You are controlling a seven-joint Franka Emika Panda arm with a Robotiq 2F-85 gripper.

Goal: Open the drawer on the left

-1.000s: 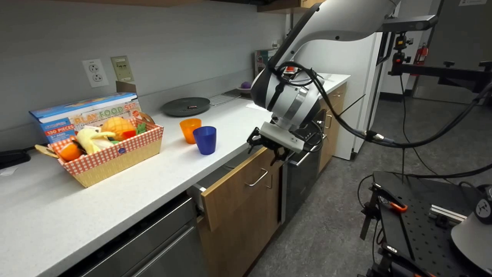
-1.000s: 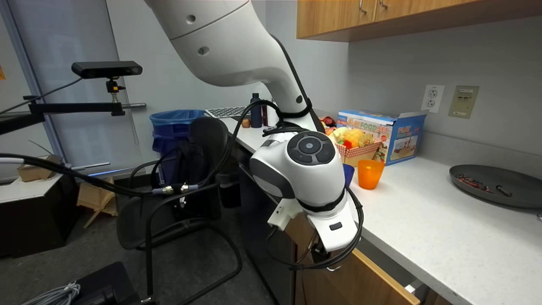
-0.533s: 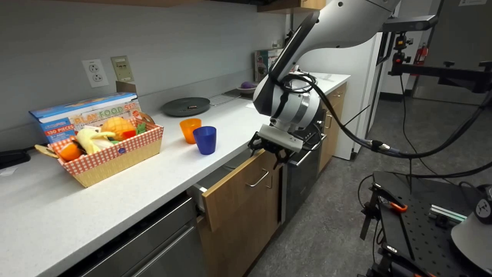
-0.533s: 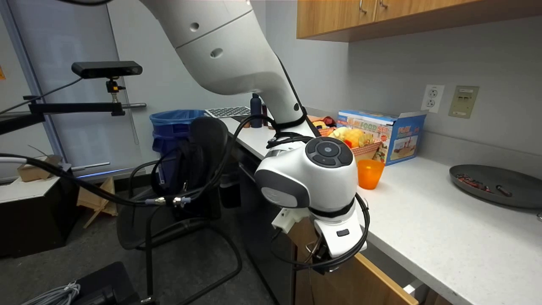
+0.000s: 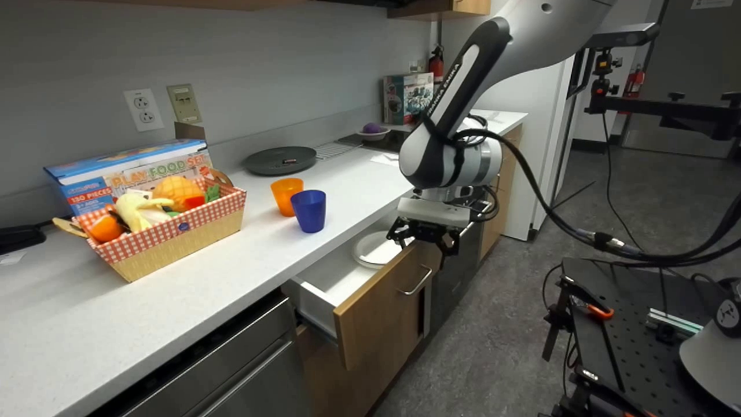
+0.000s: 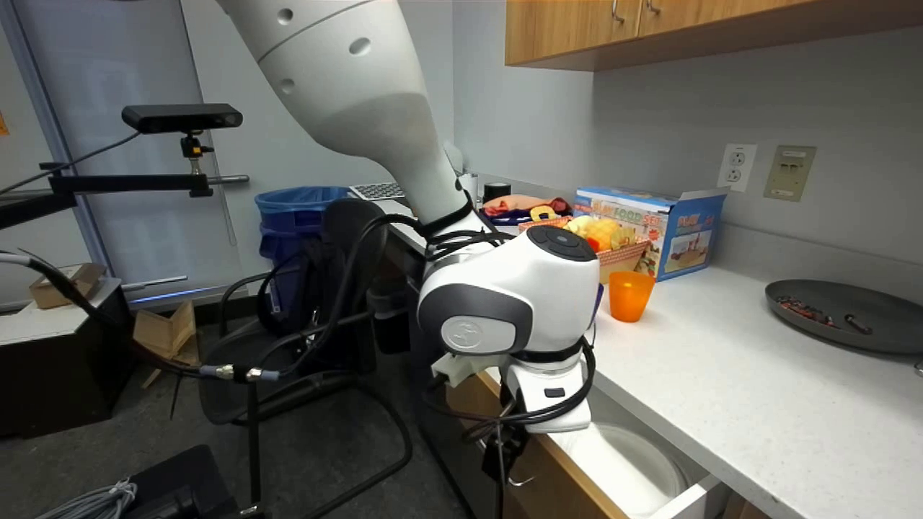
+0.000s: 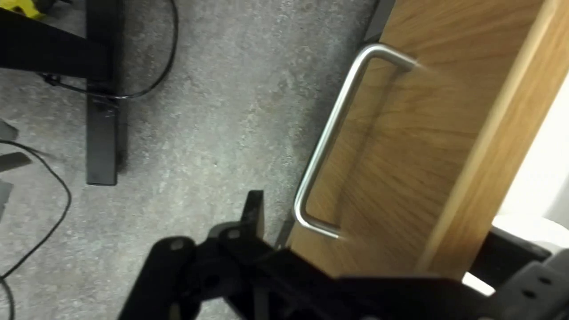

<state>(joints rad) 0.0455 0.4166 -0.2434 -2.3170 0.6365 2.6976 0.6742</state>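
1. Over the front of the drawer, astride its top edge: one black hand, spread wide. One of its fingers hung outside the wood, the other inside. The hand was open, holding nothing; whether either finger touched the wood could not be told.
2. Drawer, task item: medium-brown wood front, white box interior. It stood well out from beneath the white bench, its inside exposed in both exterior views.
3. Handle: silver bar, turned in at both ends, fixed to the outer face of the drawer; ungripped.
4. Plate: round, white, lying inside the drawer, partly hidden.
5. Arm: white, sloping down to the hand; black cables looped about its lower end.
6. Metallic unit: grey, under the bench, just beside the drawer.
7. Cups, two: blue cup and orange cup, both upright on the bench, one just beside the other.
8. Pan: dark, flat, round, set near the wall. It held small items, too small to name.
9. Basket: checked red-and-white rim, filled with play food.
10. Box: lettered "PLAY FOOD SET", behind the basket.
11. Bowl: farther along the bench, with a purple item in it.
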